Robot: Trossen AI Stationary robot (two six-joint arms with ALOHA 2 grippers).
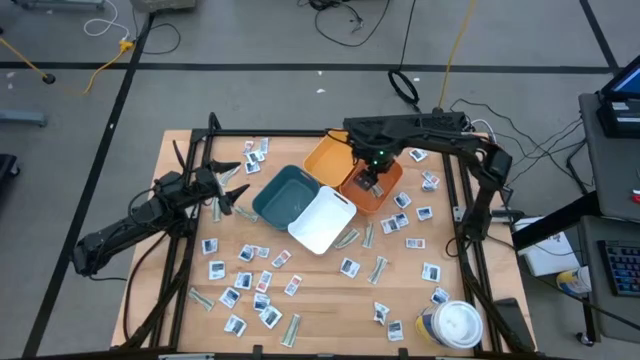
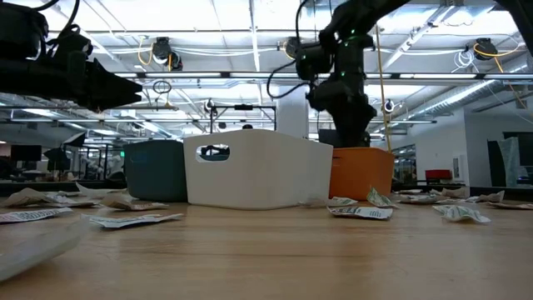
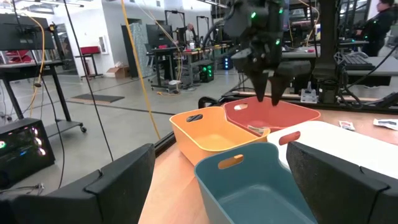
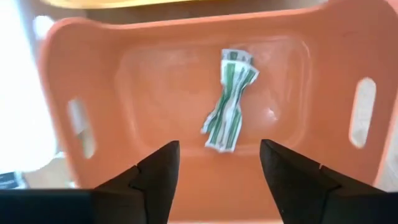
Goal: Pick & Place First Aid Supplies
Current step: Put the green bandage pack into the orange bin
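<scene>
Orange bin [image 4: 186, 93] holds one wrapped strip [image 4: 227, 102]; right gripper [image 4: 219, 163] above, fingers spread, empty. Left gripper [image 1: 228, 186] spread at 9 o'clock. Most packets [image 1: 250, 280] remain on table [image 1: 330, 300].

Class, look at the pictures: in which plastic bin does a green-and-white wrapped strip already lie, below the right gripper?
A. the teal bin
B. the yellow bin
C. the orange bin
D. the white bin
C: the right wrist view shows the green-and-white wrapped strip lying on the floor of the orange plastic bin, with the right gripper open above it.

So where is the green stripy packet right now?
The green-striped packet lies flat on the floor of the orange bin, right below the open right gripper, next to the white bin.
</scene>
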